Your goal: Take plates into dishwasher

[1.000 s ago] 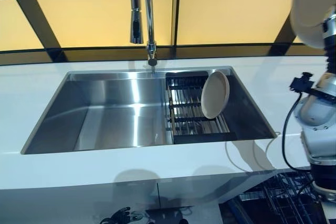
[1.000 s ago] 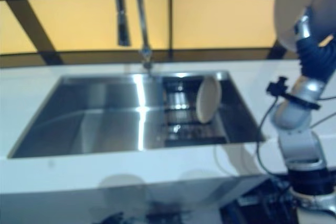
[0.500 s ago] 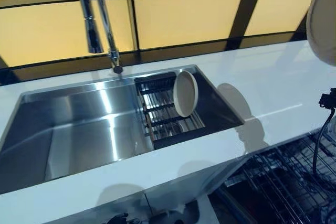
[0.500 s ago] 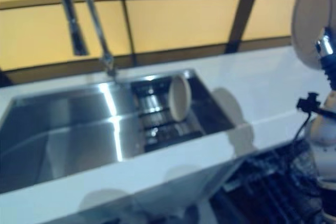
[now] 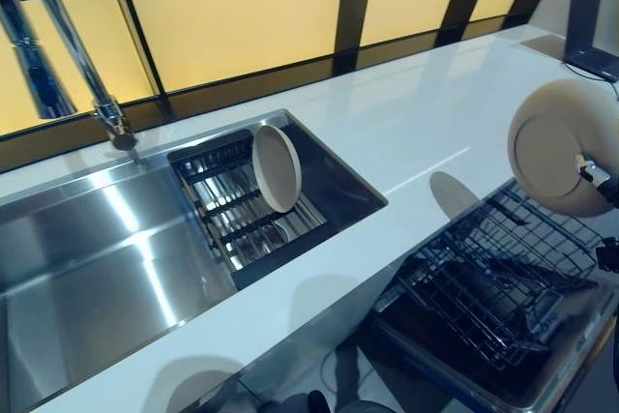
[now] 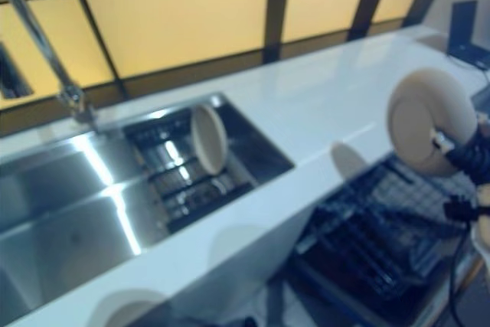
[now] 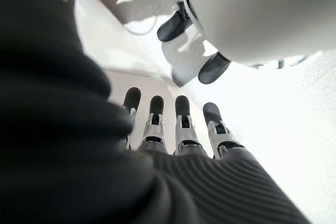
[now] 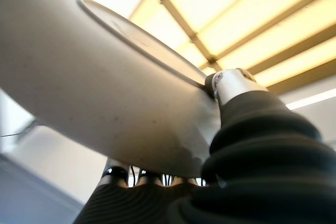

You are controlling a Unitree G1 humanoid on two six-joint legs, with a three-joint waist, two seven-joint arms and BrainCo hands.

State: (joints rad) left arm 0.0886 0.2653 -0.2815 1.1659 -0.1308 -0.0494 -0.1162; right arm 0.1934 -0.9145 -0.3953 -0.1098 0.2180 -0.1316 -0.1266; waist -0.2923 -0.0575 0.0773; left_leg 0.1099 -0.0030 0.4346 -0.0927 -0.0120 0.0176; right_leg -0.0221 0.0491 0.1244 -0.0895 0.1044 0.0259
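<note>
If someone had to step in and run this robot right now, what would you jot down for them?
Right hand: shut on a beige plate, held up on edge above the open dishwasher rack, not yet lowered into it.
Left hand: idle with its fingers straight and holding nothing; seen clearly only in its own wrist view.
A second beige plate stands on edge in the drying rack inside the sink.
Done: one plate lifted out and brought over to the dishwasher.
Left: set the held plate into the rack, then go back for the one in the sink.

Bright backlight, glare, soft blur
</note>
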